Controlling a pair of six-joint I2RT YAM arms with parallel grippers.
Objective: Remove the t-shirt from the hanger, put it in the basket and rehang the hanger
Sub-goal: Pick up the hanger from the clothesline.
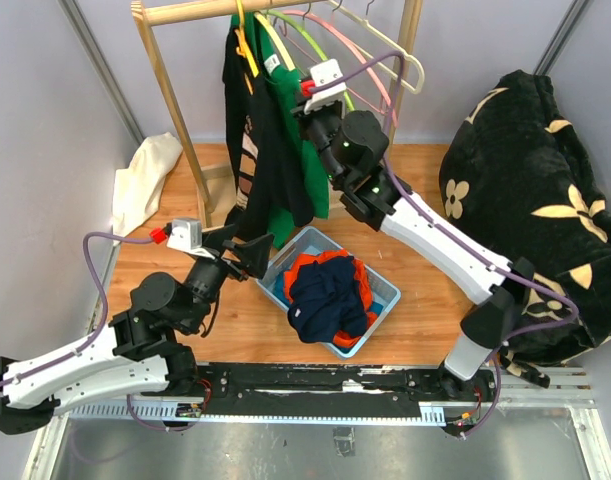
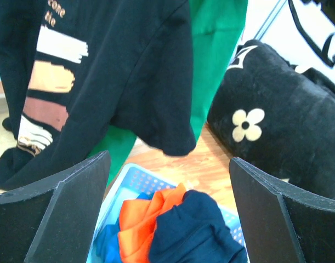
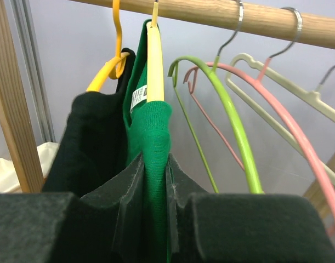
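so nearest the camera, lower left of the overhead view, the left claw (image 1: 253, 256) is released, its black fingers (image 2: 63, 208) spread wide with nothing between them. it sits just left of the light blue plastic basket (image 1: 385, 295) in the middle of the wooden tabletop (image 1: 235, 320), close to the bottom hems of the hanging clothes. the basket has a crumpled orange garment (image 1: 320, 264) and a navy blue garment (image 1: 325, 305) piled in it

further back, top centre, the green t-shirt (image 3: 151, 126) hangs on a pale yellow plastic hanger (image 3: 155, 60) hooked over the round wooden rail (image 1: 200, 10). the right claw (image 3: 156, 175) is clenched on the shirt's shoulder just below the collar, pinching a fold of green. touching it on the left is a black t-shirt with a printed front (image 1: 257, 170) on a brighter yellow hanger (image 3: 109, 66). right of the green one the rail carries bare hangers: lime green (image 3: 233, 118), pink (image 3: 271, 97), cream (image 3: 299, 90)

far right there's a big black cushion with cream flowers (image 1: 525, 160), and at the upper left a cream cloth (image 1: 145, 180) bunched against the wall
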